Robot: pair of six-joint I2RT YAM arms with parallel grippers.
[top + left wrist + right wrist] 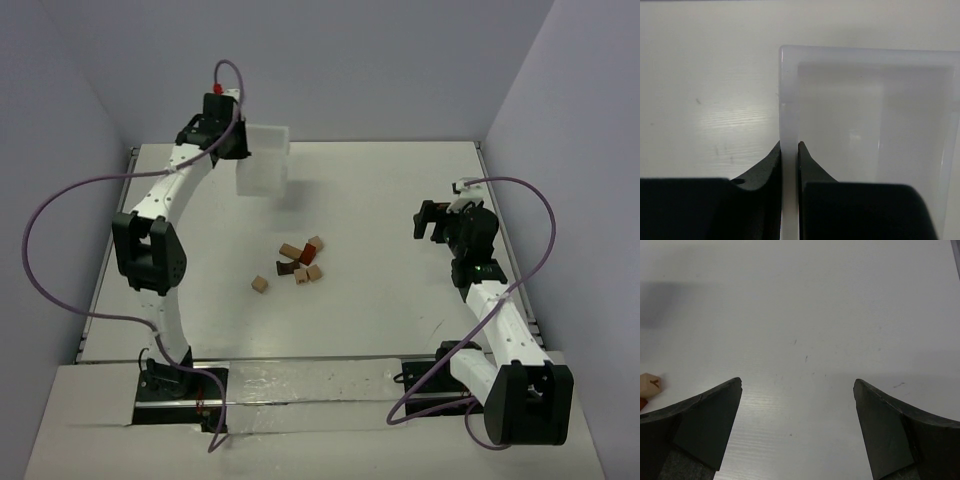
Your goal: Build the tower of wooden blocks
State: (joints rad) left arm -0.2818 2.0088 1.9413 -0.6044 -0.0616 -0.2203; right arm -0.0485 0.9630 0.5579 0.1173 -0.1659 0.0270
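Several small wooden blocks (pixel 300 262), tan, dark brown and reddish, lie loose in a cluster on the white table; one tan block (pixel 260 284) sits apart to the left. No stacked tower shows. My left gripper (pixel 243 140) is shut on the wall of a white plastic bin (pixel 264 157) at the back and holds it tipped; its fingers (pixel 771 165) pinch the wall (pixel 788 125). The bin looks empty inside. My right gripper (pixel 432 222) is open and empty above bare table at the right (pixel 797 390). One tan block (pixel 649 385) shows at the left edge of the right wrist view.
The table (pixel 380 200) is walled by grey panels at back and sides. Purple cables loop from both arms. The block cluster lies between the two arms, nearer the left one.
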